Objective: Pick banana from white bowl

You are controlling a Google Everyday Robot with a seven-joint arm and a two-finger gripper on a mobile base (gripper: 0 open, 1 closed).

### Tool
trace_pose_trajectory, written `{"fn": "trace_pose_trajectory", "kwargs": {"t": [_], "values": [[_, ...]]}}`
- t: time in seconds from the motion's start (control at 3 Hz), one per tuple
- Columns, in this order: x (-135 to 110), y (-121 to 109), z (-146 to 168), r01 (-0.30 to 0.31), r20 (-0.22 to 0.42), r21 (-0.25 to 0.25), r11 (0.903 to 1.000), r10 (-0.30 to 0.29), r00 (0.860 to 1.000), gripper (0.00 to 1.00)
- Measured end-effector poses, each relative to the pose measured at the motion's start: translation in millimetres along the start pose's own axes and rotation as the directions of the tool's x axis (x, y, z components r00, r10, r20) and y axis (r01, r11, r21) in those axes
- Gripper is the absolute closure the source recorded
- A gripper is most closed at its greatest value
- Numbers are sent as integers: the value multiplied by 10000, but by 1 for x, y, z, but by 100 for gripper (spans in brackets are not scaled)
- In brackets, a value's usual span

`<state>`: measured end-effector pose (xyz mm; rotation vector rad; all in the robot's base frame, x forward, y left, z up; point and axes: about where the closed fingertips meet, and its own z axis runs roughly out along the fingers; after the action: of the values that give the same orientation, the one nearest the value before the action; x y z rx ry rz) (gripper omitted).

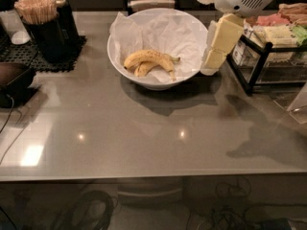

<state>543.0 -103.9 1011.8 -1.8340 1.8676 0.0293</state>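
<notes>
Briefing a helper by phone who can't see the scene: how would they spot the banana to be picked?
On the grey table, find the big white bowl lined with paper; the gripper hangs just outside its right-hand rim. Of the two bananas inside, take the longer curved banana with brown speckles, arching behind the shorter, stubbier banana.
</notes>
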Motion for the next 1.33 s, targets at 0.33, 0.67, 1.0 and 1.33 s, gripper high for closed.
{"fn": "trace_pose_trajectory", "kwargs": {"t": [0.33, 0.67, 1.0, 1.33], "values": [[-5, -2, 0, 78, 65, 37, 10000, -78, 9999, 0], [-4, -2, 0, 20, 196, 52, 10000, -21, 9998, 0], [-3, -26, 18, 89, 836, -52, 9999, -84, 9965, 0], [-15, -58, 52, 626, 1294, -471, 9969, -560, 9900, 0]]}}
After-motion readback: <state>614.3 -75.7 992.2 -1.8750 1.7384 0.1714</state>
